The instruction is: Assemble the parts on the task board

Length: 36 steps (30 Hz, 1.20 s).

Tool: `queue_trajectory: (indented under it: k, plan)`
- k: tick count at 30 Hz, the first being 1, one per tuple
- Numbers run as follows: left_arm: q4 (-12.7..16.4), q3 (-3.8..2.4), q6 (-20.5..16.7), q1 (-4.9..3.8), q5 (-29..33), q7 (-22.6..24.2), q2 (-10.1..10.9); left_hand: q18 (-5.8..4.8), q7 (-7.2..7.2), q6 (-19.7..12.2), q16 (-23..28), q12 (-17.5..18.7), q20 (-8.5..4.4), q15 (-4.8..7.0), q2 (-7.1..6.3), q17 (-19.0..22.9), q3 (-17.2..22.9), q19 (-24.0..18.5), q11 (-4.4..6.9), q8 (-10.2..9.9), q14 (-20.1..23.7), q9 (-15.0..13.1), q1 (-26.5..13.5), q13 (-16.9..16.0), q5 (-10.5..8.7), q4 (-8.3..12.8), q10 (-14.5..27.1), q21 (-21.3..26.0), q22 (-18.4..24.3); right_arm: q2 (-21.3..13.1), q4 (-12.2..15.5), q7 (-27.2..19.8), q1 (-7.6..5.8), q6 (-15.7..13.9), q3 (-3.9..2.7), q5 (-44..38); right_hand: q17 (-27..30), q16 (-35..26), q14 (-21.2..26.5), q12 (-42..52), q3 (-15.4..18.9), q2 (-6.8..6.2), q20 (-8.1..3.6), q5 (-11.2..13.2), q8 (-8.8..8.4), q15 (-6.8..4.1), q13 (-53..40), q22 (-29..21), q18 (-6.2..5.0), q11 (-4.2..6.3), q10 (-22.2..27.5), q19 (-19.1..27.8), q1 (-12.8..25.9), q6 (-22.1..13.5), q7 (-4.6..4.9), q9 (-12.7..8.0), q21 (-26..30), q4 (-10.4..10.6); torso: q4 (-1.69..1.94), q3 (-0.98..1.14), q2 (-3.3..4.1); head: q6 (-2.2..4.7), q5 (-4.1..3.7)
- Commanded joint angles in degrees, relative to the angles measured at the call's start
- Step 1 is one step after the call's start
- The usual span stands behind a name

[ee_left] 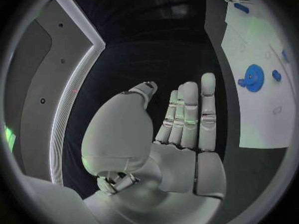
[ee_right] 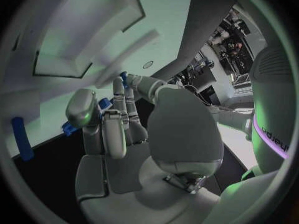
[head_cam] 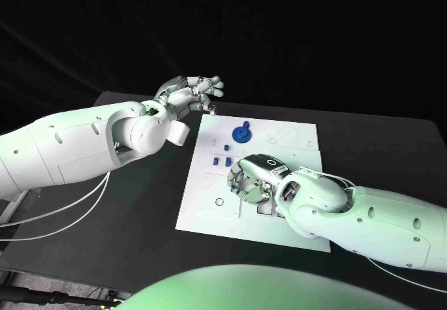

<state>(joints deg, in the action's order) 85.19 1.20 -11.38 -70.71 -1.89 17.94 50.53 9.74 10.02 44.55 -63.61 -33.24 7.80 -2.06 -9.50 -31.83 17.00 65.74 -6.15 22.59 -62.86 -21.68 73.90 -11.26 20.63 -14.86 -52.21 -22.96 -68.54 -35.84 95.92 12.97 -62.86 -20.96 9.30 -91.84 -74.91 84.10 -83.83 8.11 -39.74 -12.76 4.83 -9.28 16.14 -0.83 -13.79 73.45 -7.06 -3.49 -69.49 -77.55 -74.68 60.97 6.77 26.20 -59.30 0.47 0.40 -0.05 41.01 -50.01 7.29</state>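
The white board (head_cam: 289,139) is lying in the middle of the black surface (head_cam: 121,219). A round blue part (head_cam: 242,134) is sitting on the board's far half, and a few small blue parts (head_cam: 221,159) are lying just nearer than it, towards the board's left edge. A small ring-shaped mark (head_cam: 219,202) is showing near the board's near left edge.

The right hand (head_cam: 253,181) is hanging low over the middle of the board, palm down, just beside the small blue parts. In the right wrist view its fingers (ee_right: 115,129) are curling in close together, with small blue pieces (ee_right: 104,104) showing right at the fingertips; whether they are pinching one cannot be told from here. A longer blue piece (ee_right: 22,138) is lying apart from them on the board.

The left hand (head_cam: 191,92) is hovering beyond the board's far left corner, off the board. Its fingers (ee_left: 190,114) are standing straight and side by side, holding nothing.
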Motion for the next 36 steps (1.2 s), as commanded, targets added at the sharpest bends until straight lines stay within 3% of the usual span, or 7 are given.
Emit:
queue_trajectory:
  k: [1, 5, 10, 15, 27, 32, 36]
  plan:
    - [0.2, -0.05, 1.0, -0.08, 0.1, 0.0, 0.0, 0.46, -0.09, -0.5, 0.1, 0.0, 0.09, -0.02, 0.26, 0.0, 0.0, 0.1, 0.03, 0.2, 0.3, 0.0, 0.5, 0.1, -0.06, -0.1, 0.3, 0.3, 0.1, -0.1, 0.0, 0.1, 0.25, 2.8, 0.21, -0.5, -3.2, 0.4, -3.7, -0.4, 0.5, -0.23, 0.14, -0.6, 0.09, -0.08, 0.0, 0.0, 0.55, 0.01, -0.1, 0.1, 0.8, -0.3, 0.15, 0.1, 0.1, 0.0, -0.03, 0.03, 0.00, 0.01, -0.02]
    - [0.2, -0.05, 1.0, -0.08, 0.1, 0.0, 0.0, 0.46, -0.09, -0.5, 0.1, 0.0, 0.09, -0.02, 0.26, 0.0, 0.0, 0.1, 0.03, 0.2, 0.3, 0.0, 0.5, 0.1, -0.06, -0.1, 0.3, 0.3, 0.1, -0.2, 0.0, 0.3, 0.26, 3.0, 0.23, -0.5, -3.1, 0.4, -3.7, -1.1, 1.1, -0.77, 0.29, -1.4, -0.49, 0.15, 0.1, 0.0, 0.54, -0.29, 0.6, 0.2, 1.7, -1.2, 0.40, 0.0, 0.4, 0.1, 0.01, 0.05, -0.01, 0.01, -0.07]
    - [0.1, -0.05, 1.1, -0.08, 0.1, -0.2, 0.0, 0.47, -0.09, -0.5, 0.1, -0.1, 0.11, -0.03, 0.33, 0.1, 0.0, 0.1, 0.03, 0.3, 0.3, 0.0, 0.4, 0.1, -0.14, -0.1, 0.3, 0.4, 0.1, -0.2, -0.3, 0.3, 0.26, 1.9, 0.24, -0.7, -2.1, 0.0, -3.4, -3.2, 2.1, -2.37, 1.19, -3.0, -2.93, 1.35, 1.0, -0.4, 0.46, -1.77, 4.0, 0.5, 3.1, -4.9, 1.94, -0.9, 1.4, 0.3, -0.03, 0.06, 0.01, 0.01, -0.15]
    - [0.1, -0.05, 1.2, -0.08, 0.1, -0.4, 0.0, 0.47, -0.09, -0.5, 0.1, -0.1, 0.12, -0.04, 0.45, 0.1, 0.0, 0.1, 0.03, 0.3, 0.3, -0.1, 0.5, 0.1, -0.17, -0.1, 0.3, 0.4, 0.1, -0.3, -0.3, 0.2, 0.27, 0.7, 0.25, -0.8, -0.8, -0.5, -3.1, -4.0, 3.6, -3.17, 1.95, -3.1, -4.19, 2.11, 1.8, -1.5, 0.03, -2.64, 6.6, 1.4, 3.5, -6.6, 2.85, -1.6, 3.7, 0.0, 0.01, 0.08, 0.00, 0.01, -0.19]
    - [0.0, -0.05, 1.5, -0.08, -0.2, -0.9, 0.0, 0.47, -0.09, -0.6, 0.1, -0.1, 0.13, -0.04, 0.57, 0.1, 0.0, 0.1, 0.02, 0.4, 0.3, -0.1, 0.5, 0.1, -0.31, -0.2, 0.4, 0.4, 0.1, -3.0, 2.4, 1.3, 0.16, -2.3, 0.12, -2.2, -0.2, -0.8, -2.9, -3.3, 6.0, -2.98, 2.39, -3.5, -4.60, 2.36, 2.2, -1.7, -0.13, -2.88, 7.8, 1.5, 2.7, -6.8, 3.03, -2.2, 4.3, -0.6, -0.01, 0.10, -0.04, 0.24, -0.39]
    - [-0.1, -0.05, 1.7, -0.08, -0.3, -1.1, 0.1, 0.48, -0.09, -0.6, 0.1, -0.1, 0.13, -0.04, 0.64, 0.1, 0.0, 0.1, 0.02, 0.4, 0.3, -0.1, 0.5, 0.1, -0.41, -0.2, 0.4, 0.5, 0.1, -6.5, 5.2, 2.2, -1.22, -2.3, -0.34, -1.5, -0.2, -0.8, -2.9, -3.0, 6.1, -2.83, 2.36, -4.0, -4.35, 2.30, 2.2, -1.6, -0.10, -2.79, 7.7, 1.3, 2.5, -6.1, 2.89, -2.2, 4.1, -0.7, -0.02, 0.11, -0.06, 0.60, -0.78]
    - [-0.2, -0.05, 1.9, -0.07, -0.3, -1.1, 0.2, 0.48, -0.09, -0.6, 0.1, -0.1, 0.13, -0.04, 0.64, 0.1, 0.0, 0.1, 0.02, 0.4, 0.3, -0.1, 0.5, 0.1, -0.41, -0.2, 0.4, 0.5, 0.1, -10.7, 7.3, 3.6, -3.79, 0.4, -0.67, 1.4, -0.1, -0.8, -2.9, -2.8, 6.7, -3.00, 2.33, -3.7, -4.32, 2.24, 2.3, -1.6, -0.11, -2.71, 7.7, 1.3, 2.9, -5.9, 2.78, -2.3, 4.2, -0.4, -0.11, 0.05, -0.10, 0.95, -1.38]
